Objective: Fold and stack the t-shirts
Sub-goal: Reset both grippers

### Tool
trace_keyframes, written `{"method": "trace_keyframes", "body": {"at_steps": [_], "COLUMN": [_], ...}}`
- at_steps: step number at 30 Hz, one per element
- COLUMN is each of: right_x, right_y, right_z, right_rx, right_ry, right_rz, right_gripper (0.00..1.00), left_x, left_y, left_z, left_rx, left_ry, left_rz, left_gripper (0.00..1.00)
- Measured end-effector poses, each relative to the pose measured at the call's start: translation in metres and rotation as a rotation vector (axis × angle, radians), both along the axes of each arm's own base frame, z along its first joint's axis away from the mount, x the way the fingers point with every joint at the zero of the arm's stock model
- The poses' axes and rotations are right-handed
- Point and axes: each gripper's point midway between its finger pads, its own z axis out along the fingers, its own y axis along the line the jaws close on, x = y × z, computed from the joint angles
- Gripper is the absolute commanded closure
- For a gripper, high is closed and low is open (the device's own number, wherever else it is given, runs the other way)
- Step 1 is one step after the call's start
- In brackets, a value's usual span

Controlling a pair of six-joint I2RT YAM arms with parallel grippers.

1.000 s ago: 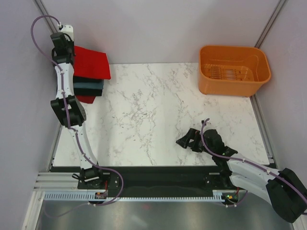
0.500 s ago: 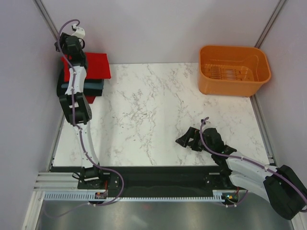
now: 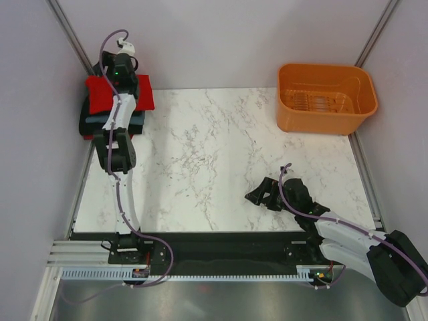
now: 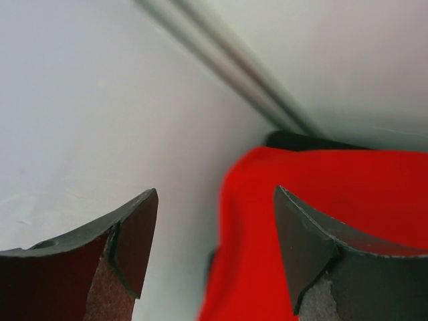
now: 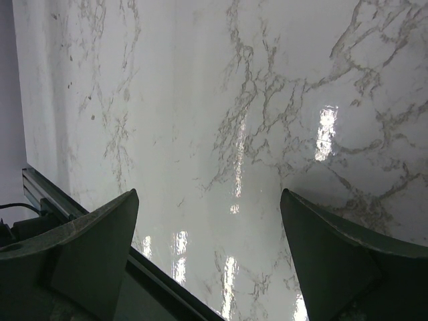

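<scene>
The folded t-shirts lie stacked at the table's far left corner. A red t-shirt (image 3: 98, 93) is on top, with a slate-blue one (image 3: 138, 121) and a black one (image 3: 87, 126) under it. My left gripper (image 3: 110, 69) hangs over the back of the stack, close to the wall. In the left wrist view the left gripper (image 4: 214, 194) is open and holds nothing, with the red t-shirt (image 4: 334, 221) below its right finger and a black edge (image 4: 301, 140) behind. My right gripper (image 3: 258, 196) rests low over the marble near the front right; in its wrist view the right gripper (image 5: 208, 194) is open and empty.
An orange plastic basket (image 3: 321, 67) stands at the far right corner. The marble table (image 3: 214, 154) stretches between the stack and the basket. Grey walls and a metal post (image 4: 227, 63) stand just behind the stack.
My left gripper has opened and let go of the red t-shirt, which now lies on the stack. The left arm has swung right, turning the gripper. The right arm has not moved.
</scene>
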Motion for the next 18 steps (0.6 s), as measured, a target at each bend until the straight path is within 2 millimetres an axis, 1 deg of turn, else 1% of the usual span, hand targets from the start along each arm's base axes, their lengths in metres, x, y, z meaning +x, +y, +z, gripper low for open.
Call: {"method": "trace_keyframes", "body": {"at_steps": [1,2,5,7,8,9,11,12,13,14,15,16,18], "right_x": [0.000,0.000,0.000,0.000,0.000,0.000,0.000,0.000,-0.001,0.000,-0.001,0.000,0.000], "right_y": [0.000,0.000,0.000,0.000,0.000,0.000,0.000,0.000,0.000,0.000,0.001,0.002,0.004], "right_z": [0.000,0.000,0.000,0.000,0.000,0.000,0.000,-0.001,-0.002,-0.002,-0.002,-0.002,-0.001], "right_rx": [0.000,0.000,-0.001,-0.001,-0.001,-0.001,-0.001,-0.001,-0.003,-0.002,-0.001,0.000,0.004], "right_ry": [0.000,0.000,0.000,0.000,0.001,0.001,0.001,0.002,0.006,0.006,0.007,0.007,0.006], "right_rz": [0.000,0.000,-0.001,-0.001,-0.001,0.000,0.000,0.001,0.001,0.004,0.007,0.010,0.019], "right_gripper": [0.05,0.05,0.05,0.05,0.05,0.05,0.05,0.05,0.05,0.05,0.05,0.05,0.04], "left_x": [0.003,0.007,0.013,0.014,0.011,0.005,-0.017,-0.035,-0.049,-0.068,-0.091,-0.109,-0.151], "left_y": [-0.012,-0.028,-0.086,-0.132,-0.154,-0.170,-0.215,-0.234,-0.247,-0.260,-0.271,-0.275,-0.280], "left_z": [-0.005,-0.010,-0.017,-0.011,-0.004,0.000,0.013,0.017,0.023,0.032,0.044,0.049,0.066], "left_rx": [-0.011,-0.028,-0.082,-0.137,-0.175,-0.209,-0.327,-0.394,-0.454,-0.526,-0.599,-0.643,-0.737], "left_ry": [0.003,0.005,0.006,-0.034,-0.063,-0.076,-0.139,-0.156,-0.184,-0.223,-0.268,-0.288,-0.360], "left_rz": [-0.017,-0.043,-0.118,-0.174,-0.199,-0.217,-0.272,-0.296,-0.315,-0.338,-0.368,-0.383,-0.431], "left_gripper": [0.23,0.24,0.25,0.25,0.25,0.25,0.27,0.27,0.28,0.28,0.28,0.28,0.28]}}
